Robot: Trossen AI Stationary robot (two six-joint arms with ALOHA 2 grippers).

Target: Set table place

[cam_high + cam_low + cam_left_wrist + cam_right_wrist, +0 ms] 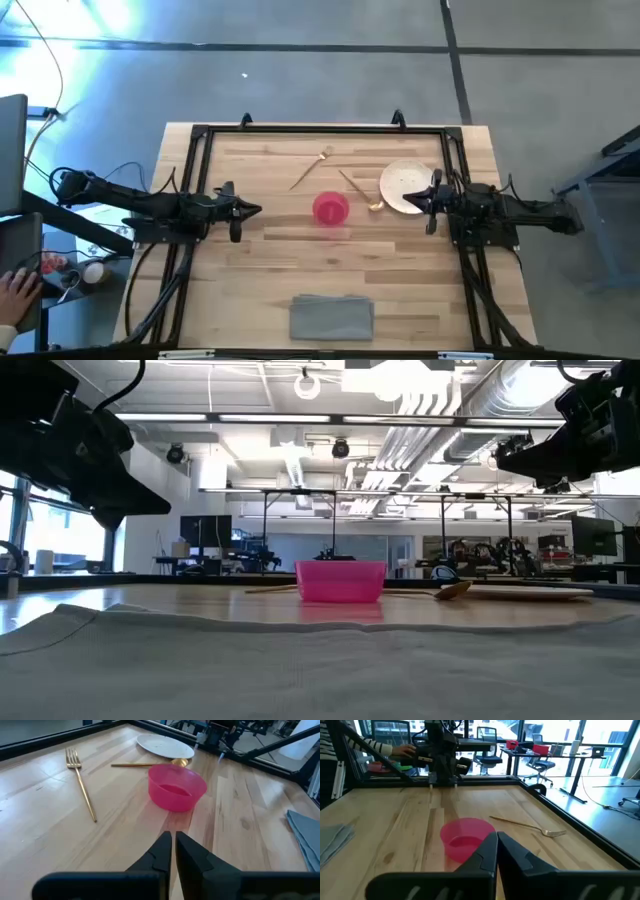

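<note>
A pink bowl [331, 208] stands upright on the wood table [260, 280] at its middle. Right of it a gold spoon [357, 189] lies beside an off-white plate [404, 186]. A gold fork [310, 170] lies flat toward the far edge. My left gripper [257, 210] hovers shut left of the bowl, pointing at it; in its wrist view the bowl [176, 787], fork [81, 782], spoon [150, 764] and plate [165, 745] lie ahead of the gripper [173, 840]. My right gripper [427, 197] hovers shut over the plate's near right part, facing the bowl [466, 837] and fork [530, 826].
A grey folded cloth [332, 317] lies at the table's near edge, middle. A black rail frame [320, 130] runs around the tabletop. A person's hand [18, 292] shows off the table at the left.
</note>
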